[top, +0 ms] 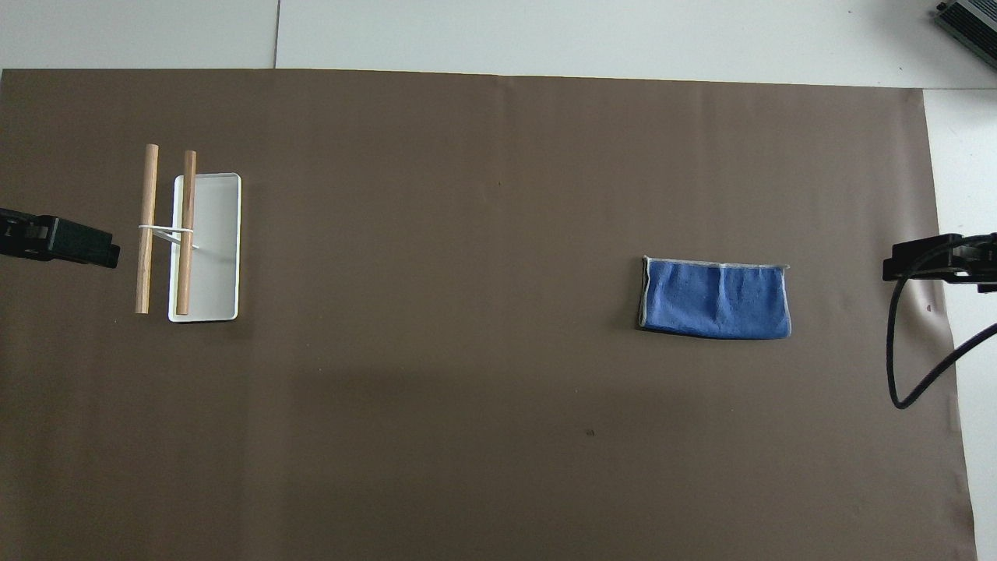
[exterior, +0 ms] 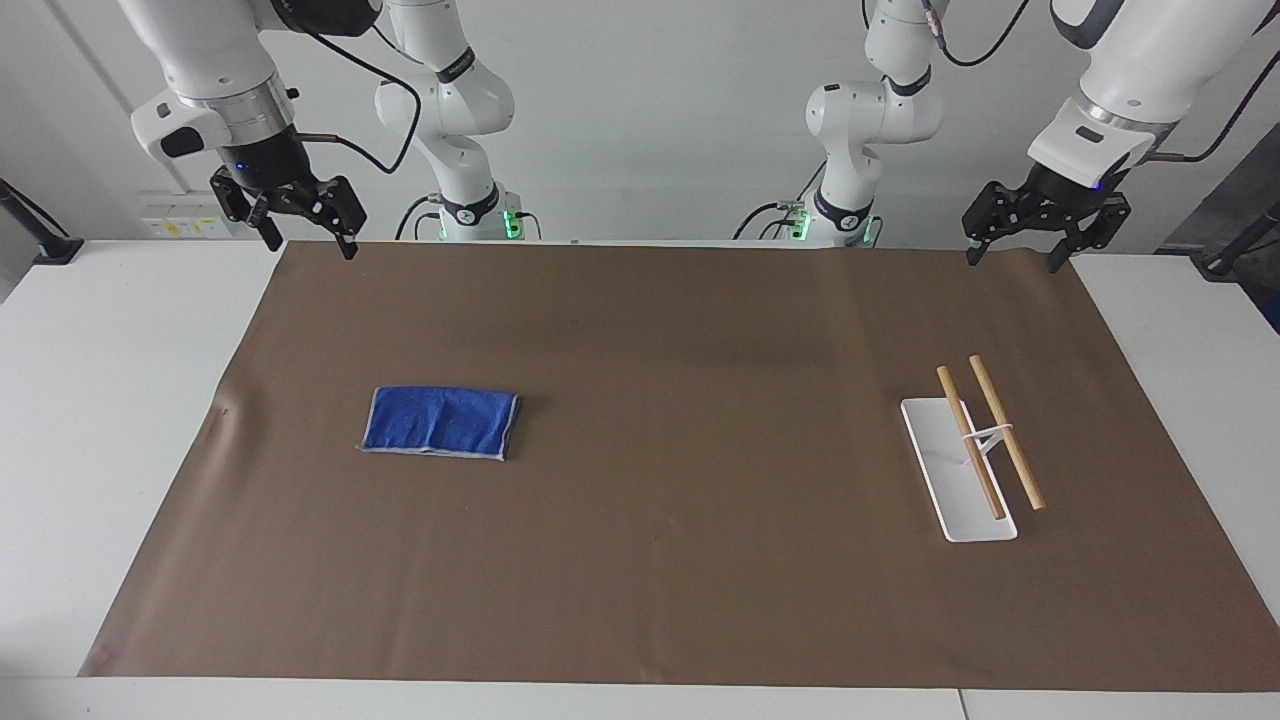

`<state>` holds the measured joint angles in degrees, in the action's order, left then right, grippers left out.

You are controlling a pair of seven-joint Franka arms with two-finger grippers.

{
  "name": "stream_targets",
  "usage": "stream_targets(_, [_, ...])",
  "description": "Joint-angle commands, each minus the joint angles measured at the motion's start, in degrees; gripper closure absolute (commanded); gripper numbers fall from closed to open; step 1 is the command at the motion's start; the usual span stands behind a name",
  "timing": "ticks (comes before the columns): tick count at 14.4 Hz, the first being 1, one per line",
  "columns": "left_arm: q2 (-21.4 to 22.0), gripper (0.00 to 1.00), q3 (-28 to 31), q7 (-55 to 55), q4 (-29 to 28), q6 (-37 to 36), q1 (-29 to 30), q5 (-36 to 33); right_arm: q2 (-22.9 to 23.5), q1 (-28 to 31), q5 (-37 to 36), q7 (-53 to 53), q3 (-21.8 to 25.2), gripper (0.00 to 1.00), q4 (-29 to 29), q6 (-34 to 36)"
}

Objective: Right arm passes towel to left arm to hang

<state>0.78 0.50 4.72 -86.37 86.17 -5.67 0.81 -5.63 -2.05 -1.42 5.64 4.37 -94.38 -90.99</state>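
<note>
The blue towel (exterior: pixel 440 422) lies folded flat on the brown mat, toward the right arm's end of the table; it also shows in the overhead view (top: pixel 715 298). The rack, two wooden rods (exterior: pixel 988 436) on a white base (exterior: pixel 950 490), stands toward the left arm's end; in the overhead view one rod stands over the base (top: pixel 214 249), the other beside it. My right gripper (exterior: pixel 305 232) hangs open and empty, raised over the right arm's end of the mat. My left gripper (exterior: pixel 1012 248) hangs open and empty, raised over the left arm's end of the mat. Both arms wait.
The brown mat (exterior: pixel 660 480) covers most of the white table (exterior: pixel 90 400). A black cable (top: pixel 919 351) hangs by the right gripper's end in the overhead view.
</note>
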Motion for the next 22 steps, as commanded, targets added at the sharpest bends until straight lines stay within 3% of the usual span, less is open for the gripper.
stream_targets(1, [1.7,0.00,0.0,0.7,-1.9,0.4,0.3,0.3,-0.6,-0.2,-1.0,1.2,-0.2,0.00,-0.7,0.0])
stream_targets(15, [1.9,0.00,0.0,0.6,-2.2,0.0,1.0,0.2,-1.3,-0.1,-1.0,1.0,-0.2,0.00,-2.3,-0.5])
stream_targets(22, [1.9,0.00,0.0,0.6,-2.2,0.0,1.0,0.2,-1.8,-1.7,-1.0,1.2,-0.2,0.00,-10.5,-10.2])
